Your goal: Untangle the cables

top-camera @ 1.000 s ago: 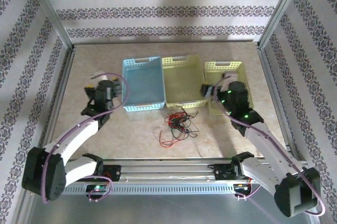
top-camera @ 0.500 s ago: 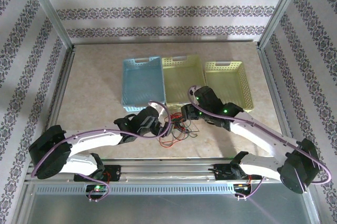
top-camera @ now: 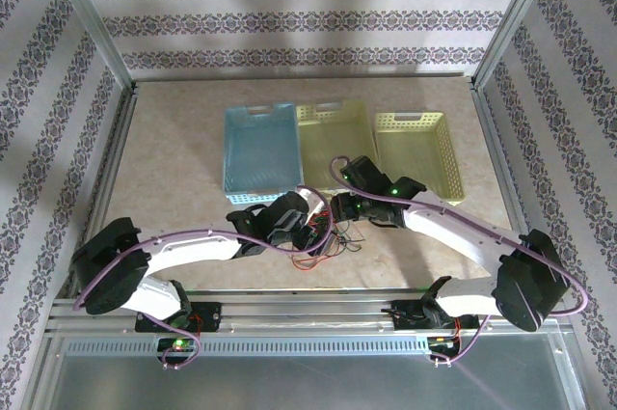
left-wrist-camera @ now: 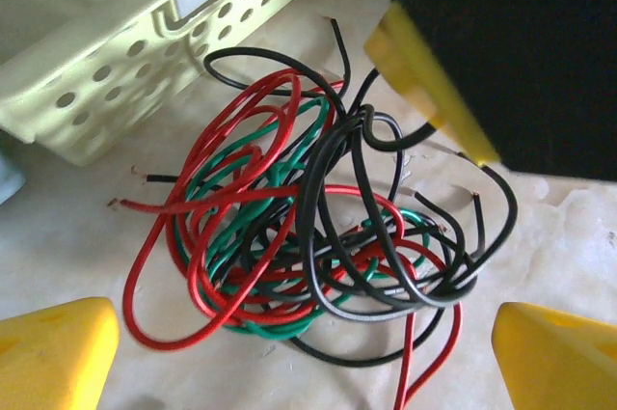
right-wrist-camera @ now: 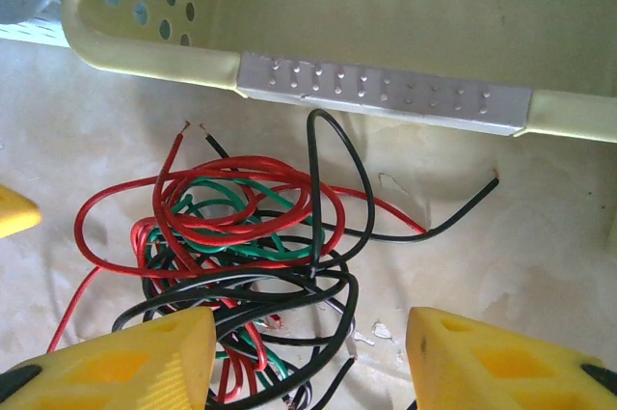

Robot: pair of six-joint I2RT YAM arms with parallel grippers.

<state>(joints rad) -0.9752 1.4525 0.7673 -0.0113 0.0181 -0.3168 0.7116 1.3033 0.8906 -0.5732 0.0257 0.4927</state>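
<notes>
Both arms have closed in further on centre frame in the top view since the earlier picture. The left gripper (top-camera: 308, 232) has shifted rightward, and the right gripper (top-camera: 339, 209) now sits just above and right of it. Between them lie the cables (top-camera: 333, 234), a red, green and black tangle on the table (top-camera: 174, 169), just below the middle basket (top-camera: 333, 145). In the left wrist view the tangle fills mid-frame, with the left gripper's yellow fingers (left-wrist-camera: 58, 352) spread wide at the lower corners. In the right wrist view the right gripper's jaws stand apart at the bottom edge. Black loops run down between them, and the basket wall crosses the top.
</notes>
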